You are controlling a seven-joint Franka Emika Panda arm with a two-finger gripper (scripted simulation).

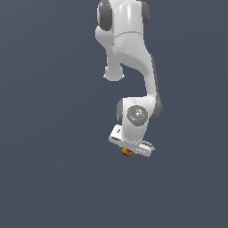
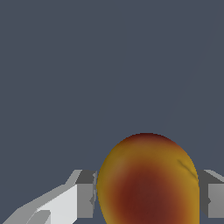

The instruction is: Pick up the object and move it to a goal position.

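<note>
The object, a small orange-red ball (image 1: 127, 152) with yellowish patches, shows just under the white hand of my gripper (image 1: 129, 149) in the exterior view, mostly hidden by the hand. In the wrist view the ball (image 2: 148, 175) fills the gap between the two grey fingers (image 2: 85, 194), which press against its two sides. My gripper (image 2: 147, 199) is shut on the ball. No goal marker shows in either view.
A plain dark grey-blue surface (image 1: 49, 133) fills both views. The white arm (image 1: 129, 49) comes in from the top of the exterior view. No other objects show.
</note>
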